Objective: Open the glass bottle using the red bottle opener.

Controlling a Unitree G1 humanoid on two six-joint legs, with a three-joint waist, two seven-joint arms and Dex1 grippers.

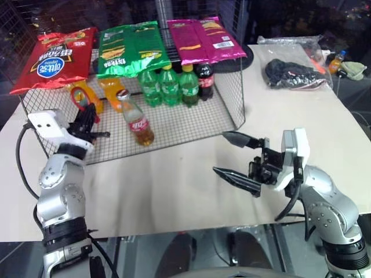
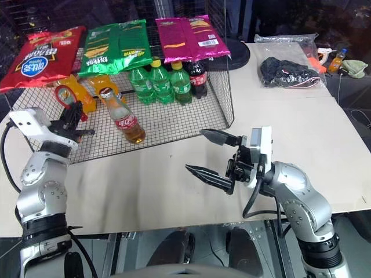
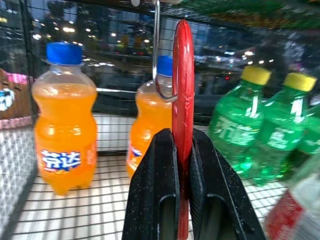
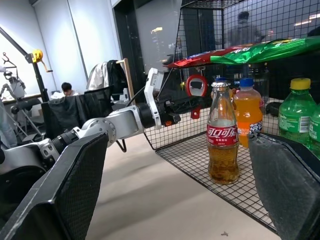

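The black wire rack held the small clear glass bottle upright, just beside the flat red bottle opener. The left gripper pinched it, ring up for hooking. The right gripper stood spread wide, maybe to steady the bottle.

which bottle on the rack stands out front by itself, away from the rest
The glass bottle with amber drink and a red label. It stands alone at the front of the wire rack, while the orange bottles and green bottles line up behind it.
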